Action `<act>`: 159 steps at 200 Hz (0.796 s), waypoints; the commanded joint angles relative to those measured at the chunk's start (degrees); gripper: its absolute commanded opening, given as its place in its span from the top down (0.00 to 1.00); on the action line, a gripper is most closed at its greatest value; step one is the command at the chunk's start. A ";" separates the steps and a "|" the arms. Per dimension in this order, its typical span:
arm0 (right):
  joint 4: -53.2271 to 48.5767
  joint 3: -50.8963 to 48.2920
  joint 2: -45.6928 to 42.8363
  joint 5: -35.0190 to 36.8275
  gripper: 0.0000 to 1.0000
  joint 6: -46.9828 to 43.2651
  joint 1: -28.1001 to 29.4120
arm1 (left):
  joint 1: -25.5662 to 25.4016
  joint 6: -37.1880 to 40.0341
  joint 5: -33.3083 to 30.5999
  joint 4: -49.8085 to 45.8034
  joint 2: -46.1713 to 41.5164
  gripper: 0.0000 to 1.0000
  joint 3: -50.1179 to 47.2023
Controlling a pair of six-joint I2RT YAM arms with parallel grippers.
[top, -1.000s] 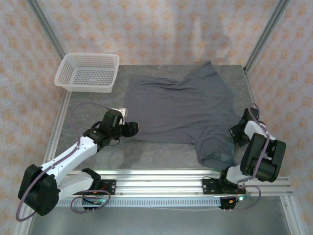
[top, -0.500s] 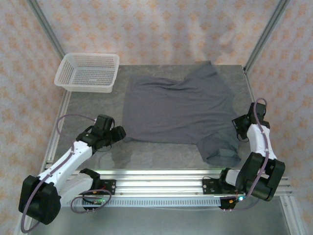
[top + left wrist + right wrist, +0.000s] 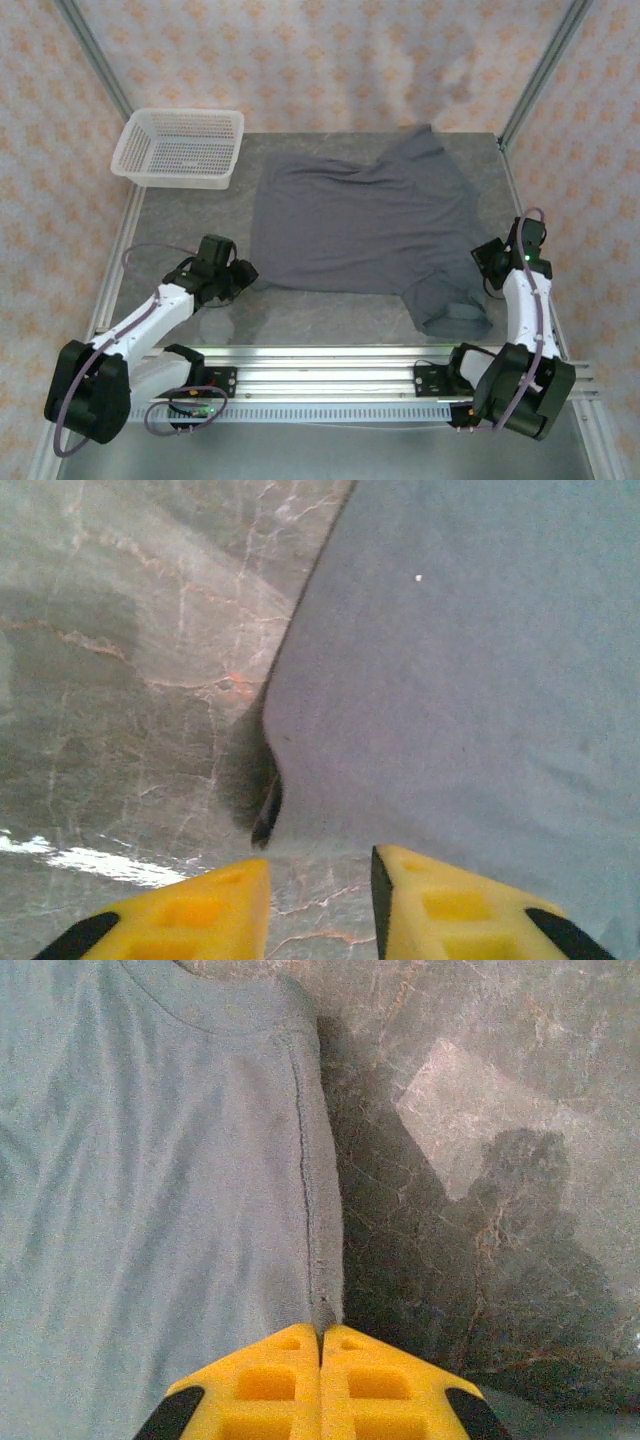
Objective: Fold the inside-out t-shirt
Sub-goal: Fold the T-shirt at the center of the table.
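Note:
The dark slate-grey inside-out t-shirt (image 3: 360, 220) lies spread flat across the middle of the table, one sleeve bunched at the near right. My left gripper (image 3: 243, 275) sits just off the shirt's near left corner. In the left wrist view the left gripper (image 3: 320, 865) is open, with bare table between the yellow fingers and the corner of the t-shirt (image 3: 460, 660) slightly lifted just ahead. My right gripper (image 3: 487, 265) is at the shirt's right edge. In the right wrist view the right gripper (image 3: 321, 1330) is shut, with a seam of the t-shirt (image 3: 150, 1160) running into its tips.
A white mesh basket (image 3: 175, 176) stands at the far left corner of the marbled grey table (image 3: 330, 310). Metal frame posts (image 3: 548, 65) rise at the back corners. An aluminium rail (image 3: 340, 362) runs along the near edge by the arm bases.
My left gripper has pulled back left off the shirt's corner and stands open. The right arm has straightened up at the right edge, and the near right sleeve has shifted slightly.

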 commanded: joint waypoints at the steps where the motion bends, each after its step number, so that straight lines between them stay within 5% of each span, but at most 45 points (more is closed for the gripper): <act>1: -2.23 -1.46 -1.54 -0.29 1.00 -1.19 0.15 | 0.41 -2.68 0.99 1.98 -0.33 0.71 -1.73; 79: -1.27 -2.52 -1.80 -0.59 1.00 -0.49 0.13 | 0.43 -0.54 4.57 7.48 5.72 0.71 -1.47; 120: -1.74 -2.51 -1.28 -0.41 1.00 -0.62 0.10 | 0.48 -0.30 4.72 6.71 7.91 0.84 -1.59; 159: -1.63 -2.92 -1.29 -0.59 1.00 -0.33 0.14 | 0.46 1.88 4.42 5.36 9.62 0.74 -0.66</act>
